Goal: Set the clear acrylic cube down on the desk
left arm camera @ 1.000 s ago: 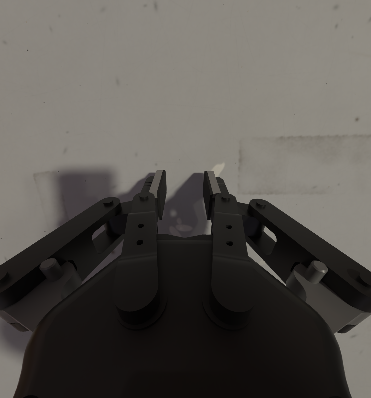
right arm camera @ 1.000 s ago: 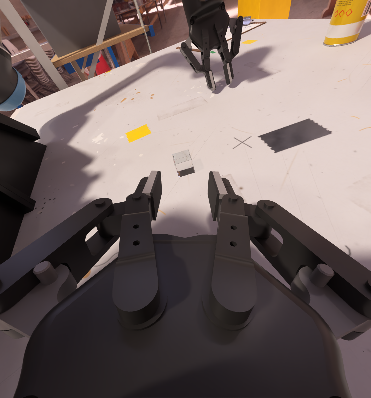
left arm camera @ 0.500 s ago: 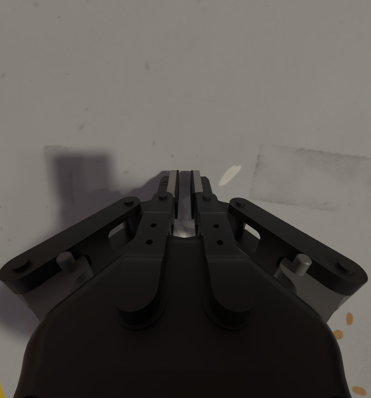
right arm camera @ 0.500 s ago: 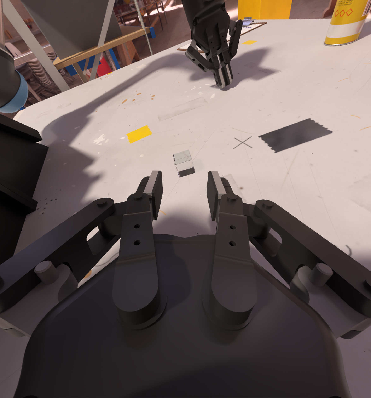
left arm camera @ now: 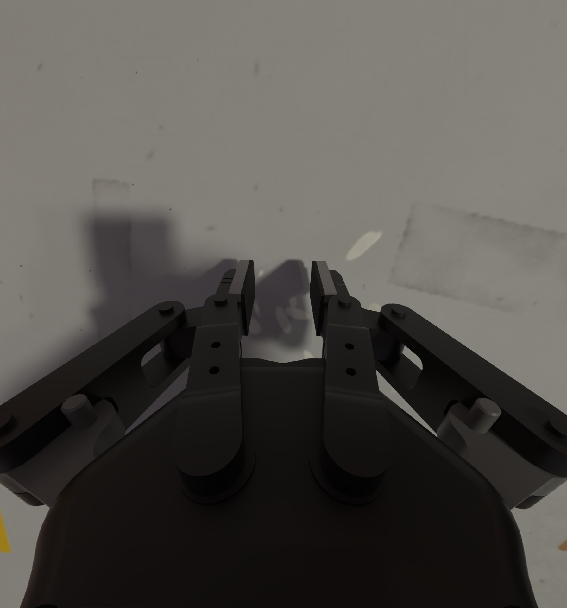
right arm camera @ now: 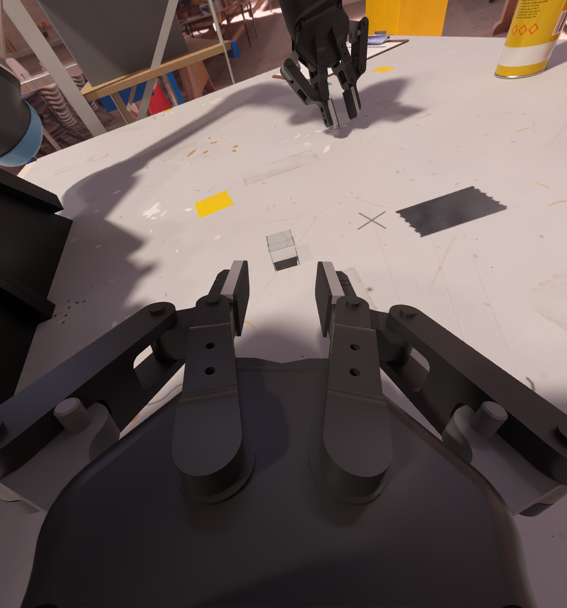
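The clear acrylic cube (right arm camera: 282,249) stands on the white desk (right arm camera: 407,296), just ahead of my right gripper (right arm camera: 282,283). The right gripper is open and empty, a little above the desk and short of the cube. My left gripper (left arm camera: 282,283) is open and empty, pointing down close over the shaded desk surface (left arm camera: 275,115). It also shows far off in the right wrist view (right arm camera: 341,113), near the desk's far side. The cube does not show in the left wrist view.
A yellow can (right arm camera: 532,36) stands at the far right. A yellow tape patch (right arm camera: 213,204), a dark patch (right arm camera: 449,210) and a pencilled cross (right arm camera: 371,220) mark the desk. A black block (right arm camera: 12,263) sits at the left edge. A clipboard (right arm camera: 384,46) lies far back.
The left gripper shut half a second ago and has opened again, shifting slightly over the desk. The right gripper and the cube have hardly moved.
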You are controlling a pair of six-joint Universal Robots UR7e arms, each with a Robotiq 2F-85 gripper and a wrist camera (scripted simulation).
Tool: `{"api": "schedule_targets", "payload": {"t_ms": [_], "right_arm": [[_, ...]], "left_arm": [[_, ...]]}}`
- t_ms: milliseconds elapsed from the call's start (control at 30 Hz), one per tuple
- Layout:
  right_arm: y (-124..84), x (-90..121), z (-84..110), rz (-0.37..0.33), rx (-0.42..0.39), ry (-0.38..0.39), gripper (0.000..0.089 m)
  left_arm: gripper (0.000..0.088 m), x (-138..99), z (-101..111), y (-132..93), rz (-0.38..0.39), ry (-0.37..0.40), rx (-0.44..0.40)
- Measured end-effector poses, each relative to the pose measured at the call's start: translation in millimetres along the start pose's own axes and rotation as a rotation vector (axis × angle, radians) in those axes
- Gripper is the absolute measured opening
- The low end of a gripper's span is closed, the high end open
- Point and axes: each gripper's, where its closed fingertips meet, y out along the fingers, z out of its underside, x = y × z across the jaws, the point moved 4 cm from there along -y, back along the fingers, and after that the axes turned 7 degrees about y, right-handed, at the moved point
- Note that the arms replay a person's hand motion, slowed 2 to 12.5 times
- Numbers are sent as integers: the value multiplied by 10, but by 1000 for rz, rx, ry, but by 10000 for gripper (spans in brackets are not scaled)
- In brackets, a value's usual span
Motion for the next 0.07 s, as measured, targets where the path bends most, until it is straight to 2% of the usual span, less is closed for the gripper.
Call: {"api": "schedule_targets", "payload": {"t_ms": [67], "right_arm": [[2, 2, 2, 0, 2, -2, 369]], "left_arm": [[337, -31, -47, -19, 21, -17, -29]]}}
